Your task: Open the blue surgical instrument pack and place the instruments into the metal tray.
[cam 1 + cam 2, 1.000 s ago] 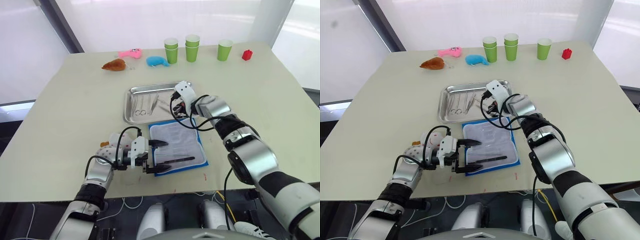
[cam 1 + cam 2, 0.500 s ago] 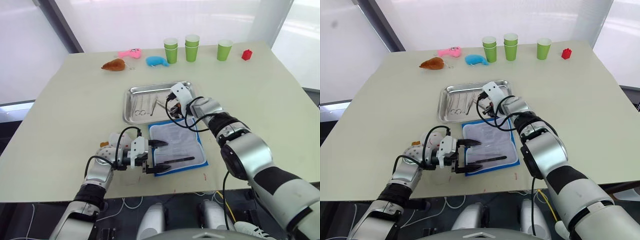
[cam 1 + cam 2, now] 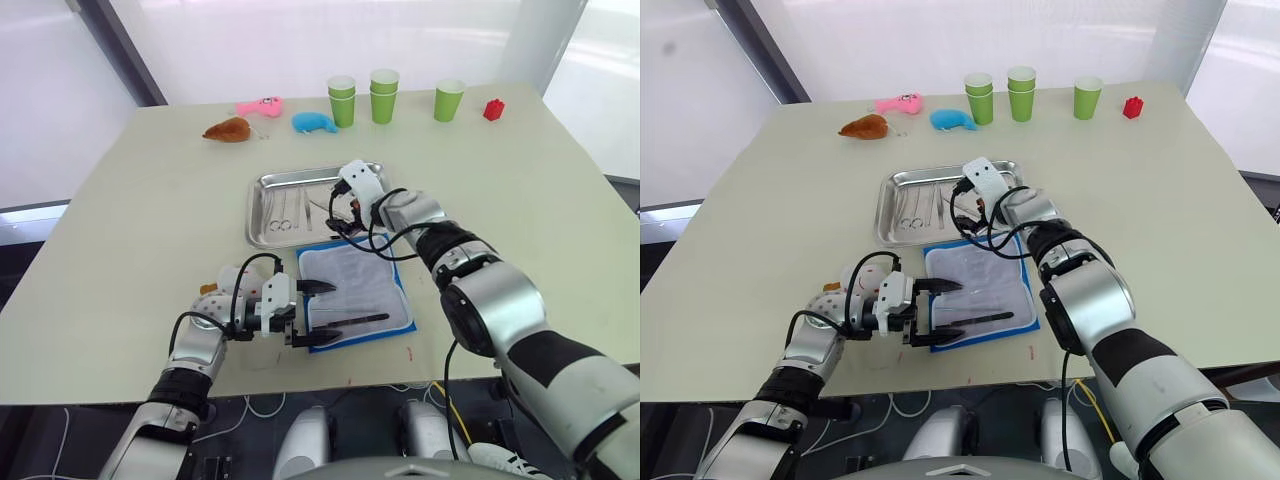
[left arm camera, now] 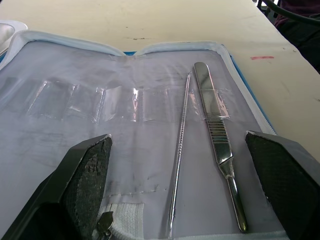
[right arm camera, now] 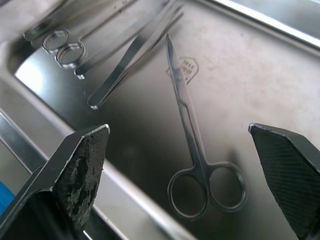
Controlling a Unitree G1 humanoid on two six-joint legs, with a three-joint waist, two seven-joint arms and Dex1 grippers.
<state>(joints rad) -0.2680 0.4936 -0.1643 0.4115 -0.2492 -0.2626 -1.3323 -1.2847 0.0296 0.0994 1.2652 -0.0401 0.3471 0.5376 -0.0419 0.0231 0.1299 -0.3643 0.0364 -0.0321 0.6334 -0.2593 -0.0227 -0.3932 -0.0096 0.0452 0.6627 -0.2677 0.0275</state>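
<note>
**Left eye view: pack open, right arm over the tray**

Left eye view gives you the metal tray (image 3: 262, 215) in the middle of the table, with the blue surgical instrument pack (image 3: 357, 292) lying open just in front of it, pale lining up. Your left gripper (image 3: 312, 313) sits at the pack's near left edge, its fingers spread and holding nothing. Your right gripper (image 3: 338, 210) hangs over the right half of the tray. Along the far edge of the table you see green cups (image 3: 384, 96), a red block (image 3: 494, 110), and pink (image 3: 260, 105), brown (image 3: 229, 130) and blue (image 3: 315, 122) plush toys.

Left wrist view shows you two instruments on the lining between the parted fingers: a thin probe (image 4: 179, 150) and a flat scalpel handle (image 4: 216, 135), side by side and close together.

Right wrist view looks down into the tray: a pair of scissors (image 5: 192, 145) lies on the tray floor between the wide-apart, empty fingers. Beyond it you see tweezers (image 5: 131, 60) and ring-handled forceps (image 5: 70, 45).
</note>
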